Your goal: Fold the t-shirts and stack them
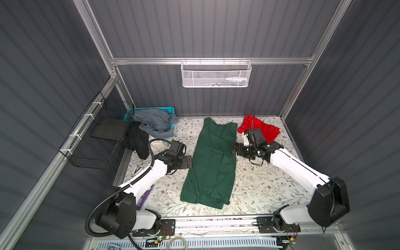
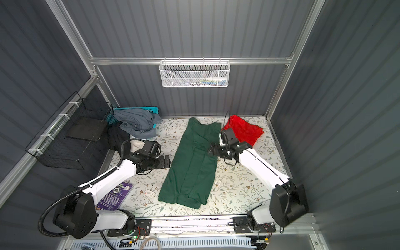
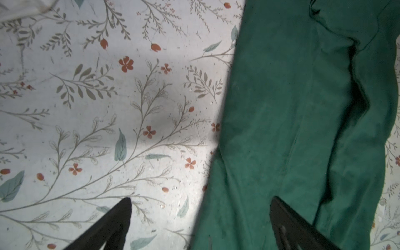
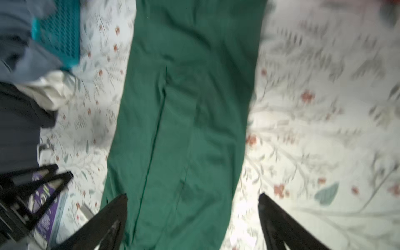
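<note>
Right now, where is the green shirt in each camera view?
Top view: the green shirt lies lengthwise on the middle of the tabletop.
Top view: same spot, mid-table.
Left wrist: it fills about half the picture, beside bare tabletop.
Right wrist: a band through the middle, tabletop on both sides.
Shared landmark: the flowered tabletop bordering it.

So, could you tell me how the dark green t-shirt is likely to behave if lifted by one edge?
The dark green t-shirt would probably droop limply, since it lies in soft creased folds. Its folded-in side panels would likely fall open, since they just overlap loosely. It looks thin, so probably light for its spread.
</note>
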`<state>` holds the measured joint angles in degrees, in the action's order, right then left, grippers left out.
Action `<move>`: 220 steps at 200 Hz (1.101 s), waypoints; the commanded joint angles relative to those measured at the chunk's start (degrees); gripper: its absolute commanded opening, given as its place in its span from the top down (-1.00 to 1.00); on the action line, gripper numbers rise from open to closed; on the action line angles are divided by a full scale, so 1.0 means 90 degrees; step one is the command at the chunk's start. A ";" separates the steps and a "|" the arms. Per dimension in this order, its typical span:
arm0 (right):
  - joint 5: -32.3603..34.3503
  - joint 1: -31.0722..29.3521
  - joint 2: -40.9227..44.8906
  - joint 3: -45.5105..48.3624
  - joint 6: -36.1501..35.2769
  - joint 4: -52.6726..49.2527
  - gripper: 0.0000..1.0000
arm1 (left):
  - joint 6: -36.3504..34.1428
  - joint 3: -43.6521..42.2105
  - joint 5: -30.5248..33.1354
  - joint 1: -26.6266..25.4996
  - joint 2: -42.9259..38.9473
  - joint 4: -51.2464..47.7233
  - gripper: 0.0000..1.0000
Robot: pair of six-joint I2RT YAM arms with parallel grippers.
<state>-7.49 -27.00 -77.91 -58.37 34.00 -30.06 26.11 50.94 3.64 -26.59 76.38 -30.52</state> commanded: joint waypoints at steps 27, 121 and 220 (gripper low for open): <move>0.0439 -0.1348 0.1083 0.1711 0.1681 -0.0287 -0.74 | -0.0099 -0.0412 -0.0934 0.0005 -0.0310 -0.0543 -1.00; 0.0360 -0.3367 0.0711 0.2426 0.2624 0.0139 -0.26 | 0.0472 -0.1530 -0.1794 -0.0004 -0.1170 -0.0593 -0.68; -0.0047 -0.3777 0.0115 0.2373 0.2425 0.0558 -0.01 | 0.0585 -0.1850 -0.1789 -0.0054 -0.0706 -0.0318 -0.48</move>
<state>-6.90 -60.42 -75.50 -36.95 56.38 -26.55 30.63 35.88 -10.92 -26.61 68.69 -34.04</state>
